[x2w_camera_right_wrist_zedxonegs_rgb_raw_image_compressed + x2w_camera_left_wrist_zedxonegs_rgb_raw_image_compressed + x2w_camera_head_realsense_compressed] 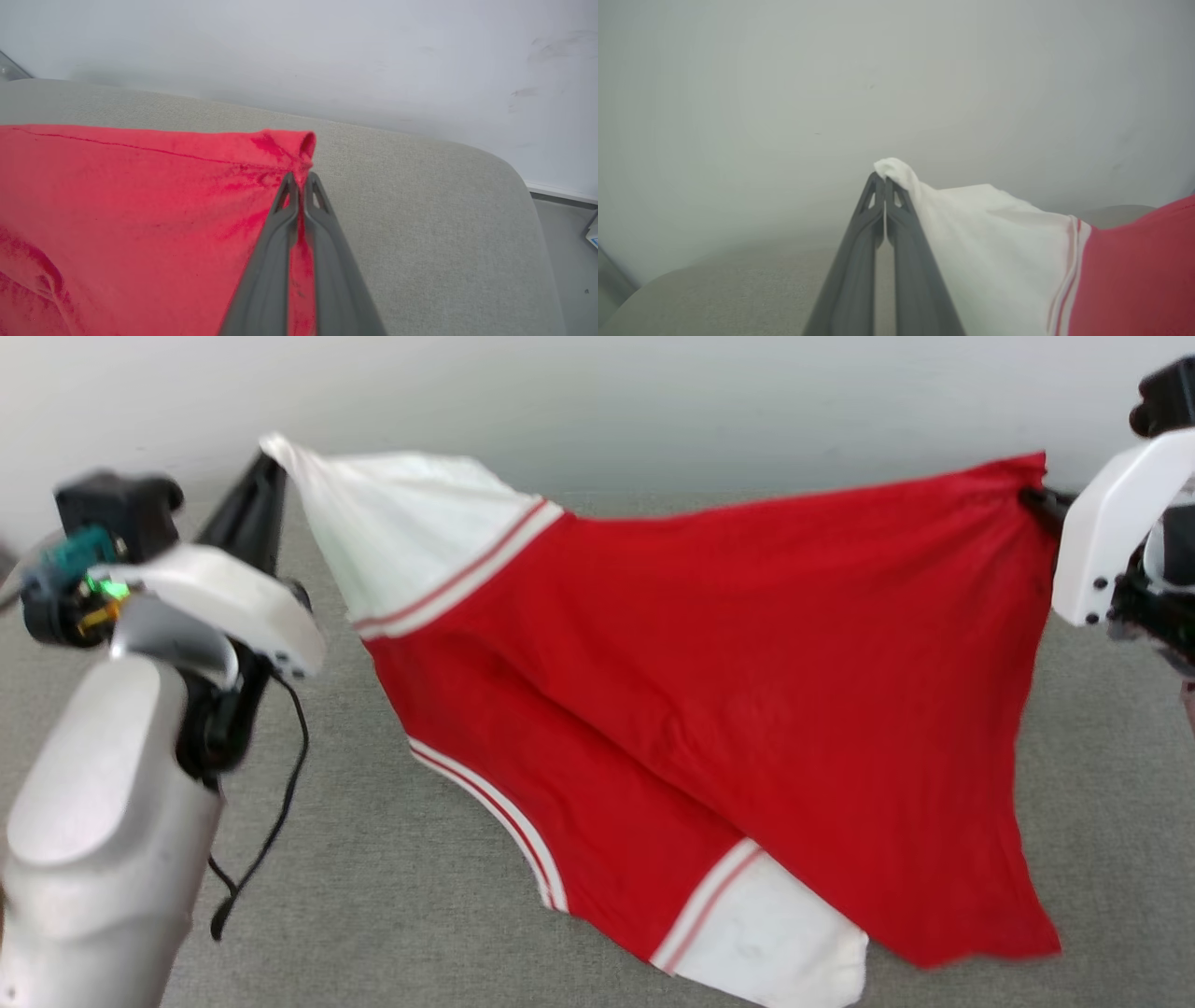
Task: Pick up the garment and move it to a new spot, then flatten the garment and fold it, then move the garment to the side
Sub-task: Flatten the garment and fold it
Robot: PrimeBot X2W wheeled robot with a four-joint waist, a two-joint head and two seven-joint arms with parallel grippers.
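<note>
The garment (709, 709), a red shirt with white sleeves and red-white striped trim, hangs stretched between my two grippers above the grey table (392, 896). My left gripper (271, 462) is shut on the tip of a white sleeve (971, 233) at the upper left. My right gripper (1038, 497) is shut on a red corner (289, 149) of the hem at the upper right. The lower white sleeve (775, 943) and the red bottom edge touch the table near its front. No lettering shows on the side facing me.
A pale wall (653, 392) runs close behind the table. A black cable (271, 821) hangs from my left arm. In the right wrist view the table's rounded right end (523, 186) drops to the floor (570, 261).
</note>
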